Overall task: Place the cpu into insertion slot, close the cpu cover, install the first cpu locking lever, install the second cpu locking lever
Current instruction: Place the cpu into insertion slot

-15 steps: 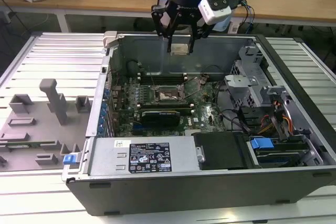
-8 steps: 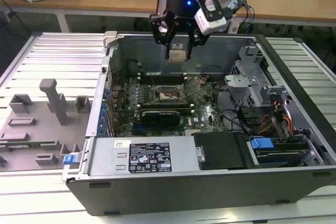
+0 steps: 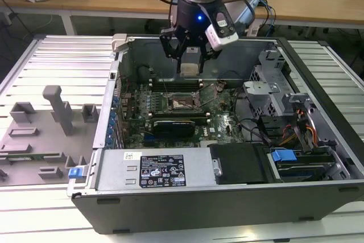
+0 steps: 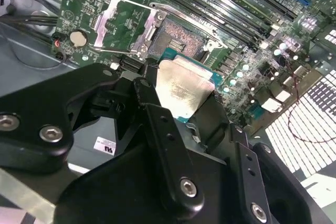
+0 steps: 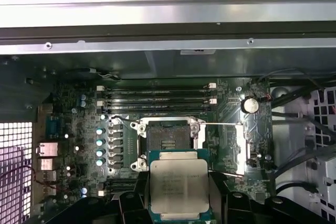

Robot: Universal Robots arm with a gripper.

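A black claw [image 3: 189, 64] is seen above an opened computer case [image 3: 227, 211] that lies on a slatted metal worktop [image 3: 57, 55]. The claw is clenched on a chip [image 3: 191, 69], which is gripped by two opposite edges between the fingers [image 4: 157, 114] with its pale metal top left exposed; the chip's green rim is shown in both wrist views [image 5: 178, 187]. The chip is held in the air, clear of the green circuit board [image 3: 223, 119], and is not seated. In the exterior view the socket [image 3: 183, 103] is found at about six o'clock from the claw, well apart from it, and a long black card [image 3: 173, 123] is placed just beyond the socket, again at six o'clock. The socket [image 5: 168, 135] is uncovered and its dark centre is bare. The cover [image 4: 151, 24] is swung open to one side of the socket, and green board is seen through its square window. A thin wire lever [image 5: 223, 124] is stretched out beside the socket, released from it. At about nine o'clock from the case, in the exterior view, grey plastic holders [image 3: 57, 109] are set out on the worktop.
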